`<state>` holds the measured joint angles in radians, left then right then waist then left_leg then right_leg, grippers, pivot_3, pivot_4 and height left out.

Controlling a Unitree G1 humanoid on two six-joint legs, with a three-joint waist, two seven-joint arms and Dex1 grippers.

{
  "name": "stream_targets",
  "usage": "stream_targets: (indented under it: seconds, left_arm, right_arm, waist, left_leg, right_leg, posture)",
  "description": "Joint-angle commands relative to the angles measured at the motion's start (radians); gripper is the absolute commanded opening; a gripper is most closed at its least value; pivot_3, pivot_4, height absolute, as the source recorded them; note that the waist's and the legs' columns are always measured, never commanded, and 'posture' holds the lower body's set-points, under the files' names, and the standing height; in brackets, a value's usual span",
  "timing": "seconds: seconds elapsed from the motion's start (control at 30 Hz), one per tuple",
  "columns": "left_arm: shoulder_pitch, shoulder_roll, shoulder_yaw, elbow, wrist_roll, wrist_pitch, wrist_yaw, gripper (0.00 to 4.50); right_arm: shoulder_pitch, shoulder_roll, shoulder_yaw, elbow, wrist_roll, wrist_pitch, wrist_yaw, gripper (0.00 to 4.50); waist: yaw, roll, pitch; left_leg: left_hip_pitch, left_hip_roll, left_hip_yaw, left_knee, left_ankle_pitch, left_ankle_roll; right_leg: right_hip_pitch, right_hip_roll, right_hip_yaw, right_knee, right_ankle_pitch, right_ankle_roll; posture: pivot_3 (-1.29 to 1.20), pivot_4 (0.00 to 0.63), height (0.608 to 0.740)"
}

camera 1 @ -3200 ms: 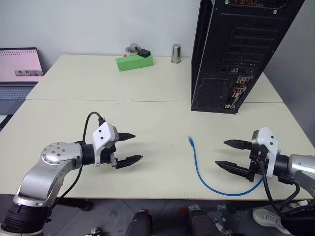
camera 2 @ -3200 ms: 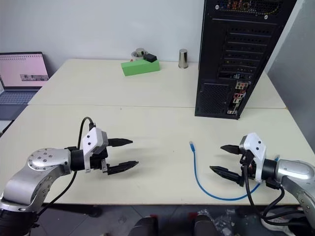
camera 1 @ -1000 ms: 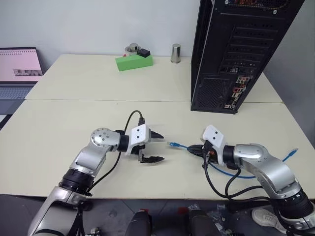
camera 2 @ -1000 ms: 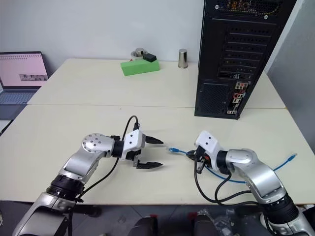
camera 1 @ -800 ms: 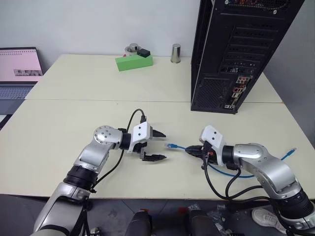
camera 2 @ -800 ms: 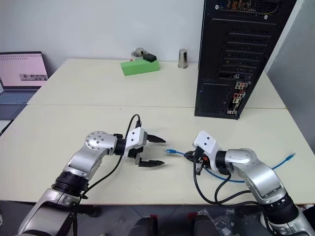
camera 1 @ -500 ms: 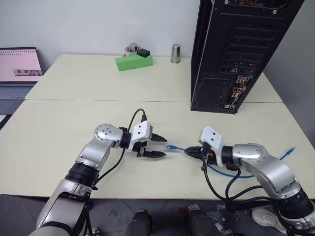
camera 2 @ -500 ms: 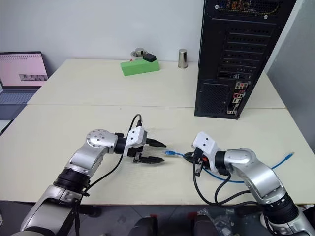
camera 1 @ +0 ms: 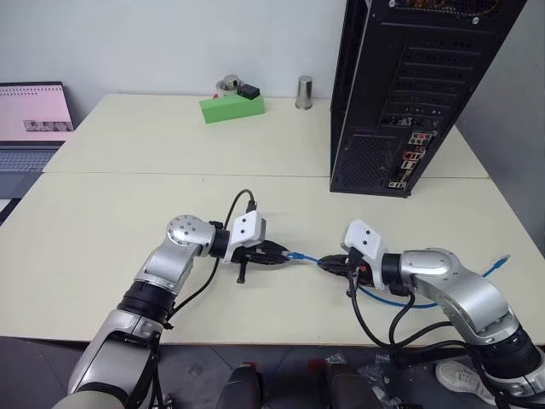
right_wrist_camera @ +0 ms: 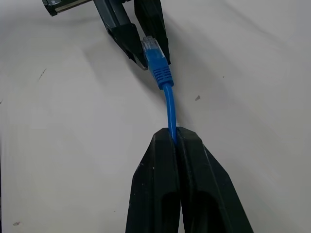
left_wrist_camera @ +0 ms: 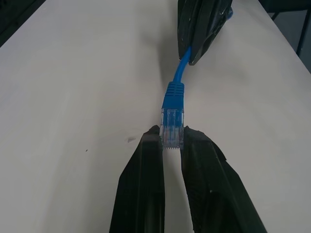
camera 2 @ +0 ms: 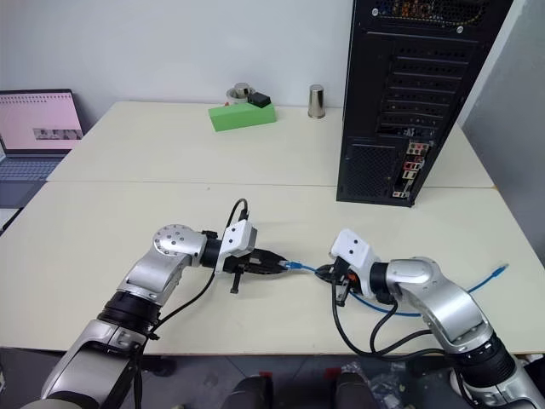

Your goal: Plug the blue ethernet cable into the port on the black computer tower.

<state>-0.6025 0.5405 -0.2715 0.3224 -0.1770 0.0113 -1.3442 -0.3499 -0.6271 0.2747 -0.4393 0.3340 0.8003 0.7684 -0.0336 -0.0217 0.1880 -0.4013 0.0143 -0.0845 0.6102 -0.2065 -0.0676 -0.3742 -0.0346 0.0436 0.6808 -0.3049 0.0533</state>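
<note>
Well in front of the tall black metal computer tower [camera 1: 409, 94], the thin blue ethernet cable [camera 1: 308, 258] spans both grippers, right gripper [right_wrist_camera: 172, 136] clamped on the cord and left gripper [left_wrist_camera: 170, 141] pinching the clear plug: a handover, after which the plug must be carried to the tower's rear port.

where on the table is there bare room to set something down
Free: the near-left table from the left arm out to the laptop, and the back strip between the green block and that laptop. Crowded: the front middle, where the left hand and right hand pinch the blue ethernet cable, and around the black computer tower.
</note>
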Motion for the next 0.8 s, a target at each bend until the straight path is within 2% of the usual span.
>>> stream_targets:
  seconds: [0.03, 0.07, 0.23, 0.33, 0.4, 0.47, 0.53, 0.67, 0.8]
  left_arm:
    - [-0.011, -0.003, 0.011, -0.003, 0.007, -0.04, -0.001, 0.26]
    - [-0.01, -0.003, 0.012, -0.001, 0.008, -0.046, -0.001, 0.26]
    - [-0.002, -0.001, 0.015, 0.006, 0.023, -0.103, 0.006, 0.26]
    - [0.01, -0.029, 0.038, 0.012, 0.041, -0.229, 0.072, 0.26]
    - [0.02, -0.054, 0.05, 0.029, 0.066, -0.351, 0.137, 0.26]
    - [0.029, -0.06, 0.043, 0.068, 0.13, -0.546, 0.194, 0.26]
    - [0.033, -0.065, 0.042, 0.102, 0.158, -0.666, 0.229, 0.26]
    - [0.034, -0.072, 0.052, 0.193, 0.234, -0.957, 0.35, 0.26]
    - [0.011, -0.052, 0.08, 0.281, 0.378, -1.263, 0.491, 0.26]
  right_arm:
    - [-0.016, -0.014, -0.012, -0.037, 0.005, -0.022, 0.021, 0.49]
    - [-0.016, -0.021, -0.013, -0.033, 0.004, -0.03, 0.029, 0.64]
    - [-0.018, -0.074, -0.042, -0.008, 0.004, -0.067, 0.078, 2.0]
    - [-0.011, -0.11, -0.125, -0.01, 0.069, -0.054, 0.121, 2.73]
    - [-0.001, -0.088, -0.187, -0.035, 0.164, -0.008, 0.131, 3.25]
    - [0.011, -0.042, -0.238, -0.059, 0.257, 0.051, 0.107, 3.3]
    - [0.016, -0.006, -0.264, -0.065, 0.303, 0.089, 0.074, 3.3]
    - [0.02, 0.069, -0.282, -0.044, 0.334, 0.121, -0.003, 3.3]
    - [0.019, 0.125, -0.272, -0.038, 0.366, 0.143, -0.042, 3.3]
  waist:
    - [0.0, 0.0, 0.0]
    - [0.0, 0.0, 0.0]
    - [0.0, 0.0, 0.0]
    - [0.001, 0.0, 0.0]
    - [0.003, 0.0, 0.0]
    - [0.001, 0.0, 0.0]
    - [-0.001, 0.0, 0.0]
    - [0.002, 0.0, 0.0]
    - [0.003, 0.0, 0.0]
  left_leg:
    - [0.0, 0.0, 0.0, 0.0, 0.0, 0.0]
    - [0.0, 0.0, 0.0, 0.0, 0.0, 0.0]
    - [0.0, 0.0, 0.0, 0.0, 0.0, 0.0]
    - [0.0, 0.0, 0.0, 0.0, 0.0, 0.0]
    - [0.0, 0.0, 0.0, 0.0, 0.0, 0.0]
    - [0.0, 0.0, 0.0, 0.0, 0.0, 0.0]
    - [0.0, 0.0, 0.0, 0.0, 0.0, 0.0]
    - [0.0, 0.0, 0.0, 0.001, 0.0, 0.0]
    - [0.0, -0.001, 0.0, 0.0, 0.0, 0.0]
  right_leg:
    - [0.0, 0.0, 0.0, 0.0, 0.0, 0.0]
    - [0.0, 0.0, 0.0, 0.0, 0.0, 0.0]
    - [0.0, 0.0, 0.0, 0.0, 0.0, 0.0]
    - [0.0, 0.0, 0.0, 0.0, 0.0, 0.0]
    - [0.0, -0.001, 0.0, 0.0, 0.0, 0.0]
    - [0.001, -0.001, 0.0, 0.0, 0.0, 0.0]
    - [0.0, 0.0, 0.0, 0.0, 0.0, 0.0]
    - [0.001, -0.001, 0.0, 0.0, 0.0, 0.0]
    - [0.0, -0.001, 0.0, 0.0, 0.0, 0.0]
  posture:
    - [0.0, 0.15, 0.74]
    - [0.0, 0.15, 0.74]
    - [0.0, 0.15, 0.74]
    - [0.0, 0.15, 0.74]
    - [0.0, 0.15, 0.74]
    - [0.0, 0.15, 0.74]
    - [0.0, 0.15, 0.74]
    - [0.0, 0.15, 0.74]
    - [0.0, 0.15, 0.74]
